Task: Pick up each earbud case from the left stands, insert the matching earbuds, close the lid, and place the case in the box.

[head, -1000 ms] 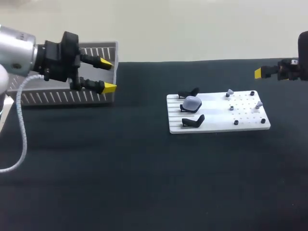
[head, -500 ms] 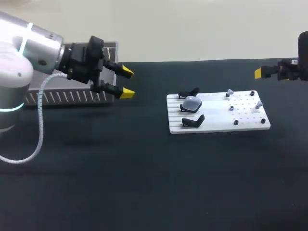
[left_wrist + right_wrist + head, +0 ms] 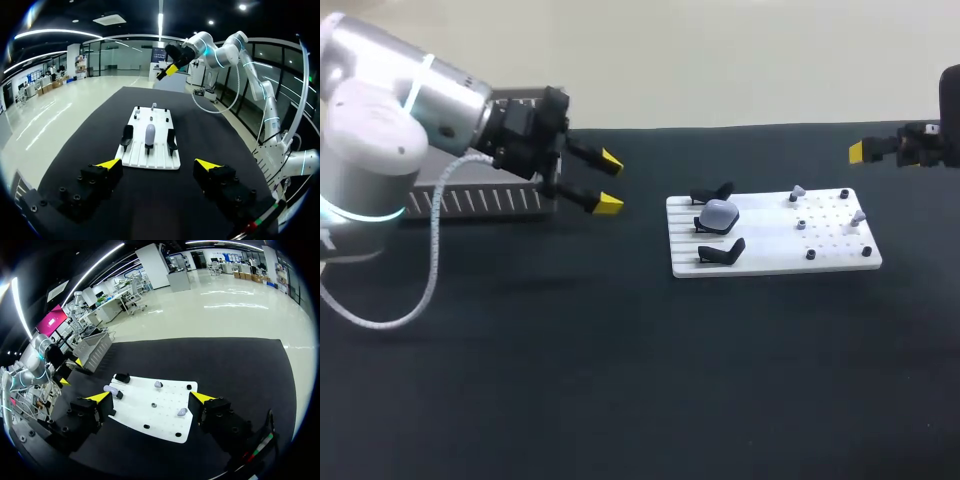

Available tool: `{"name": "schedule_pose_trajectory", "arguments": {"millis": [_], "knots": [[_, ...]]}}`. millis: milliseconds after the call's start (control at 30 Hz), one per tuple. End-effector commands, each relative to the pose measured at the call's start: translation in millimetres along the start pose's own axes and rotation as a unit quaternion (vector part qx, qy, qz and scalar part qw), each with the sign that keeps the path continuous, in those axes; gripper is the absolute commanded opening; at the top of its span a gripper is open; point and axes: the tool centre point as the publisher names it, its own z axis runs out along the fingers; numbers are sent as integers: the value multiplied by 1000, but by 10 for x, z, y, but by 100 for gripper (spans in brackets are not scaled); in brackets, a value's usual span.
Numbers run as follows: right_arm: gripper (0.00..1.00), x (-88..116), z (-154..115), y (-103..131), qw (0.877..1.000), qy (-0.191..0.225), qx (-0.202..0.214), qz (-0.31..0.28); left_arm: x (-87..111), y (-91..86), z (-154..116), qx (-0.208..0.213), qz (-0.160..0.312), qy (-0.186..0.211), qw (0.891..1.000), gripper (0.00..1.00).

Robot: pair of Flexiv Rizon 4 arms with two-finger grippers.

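The earbud case (image 3: 719, 213), a small pale rounded shell, sits on the middle stand at the left end of the white board (image 3: 770, 256); two empty black stands (image 3: 712, 193) flank it along that same end; small grey earbuds (image 3: 797, 190) stand on pegs toward the board's right end. The left gripper (image 3: 609, 182) hangs well left of the board, fingers spread wide, holding nothing; the right gripper (image 3: 150, 397) hovers off the board's far right corner, equally wide and empty; the box (image 3: 470, 203) lies farther left of the board, partly behind the left arm. The case looks light, hard and smooth, so probably slippery; best taken across its two broad sides, with a gentle squeeze, lest it squirt out or the lid spring.
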Motion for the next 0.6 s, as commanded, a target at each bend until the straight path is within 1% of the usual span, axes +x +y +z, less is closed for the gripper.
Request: {"name": "schedule_pose_trajectory", "arguments": {"millis": [33, 300, 600], "knots": [[100, 1, -5, 1, 1000, 0, 1, 0, -8, 111, 165, 38, 2, 3, 999, 100], [100, 1, -5, 1, 1000, 0, 1, 0, -24, 119, 330, 58, 11, 3, 998, 100], [100, 1, -5, 1, 1000, 0, 1, 0, -24, 119, 330, 58, 11, 3, 998, 100]]}}
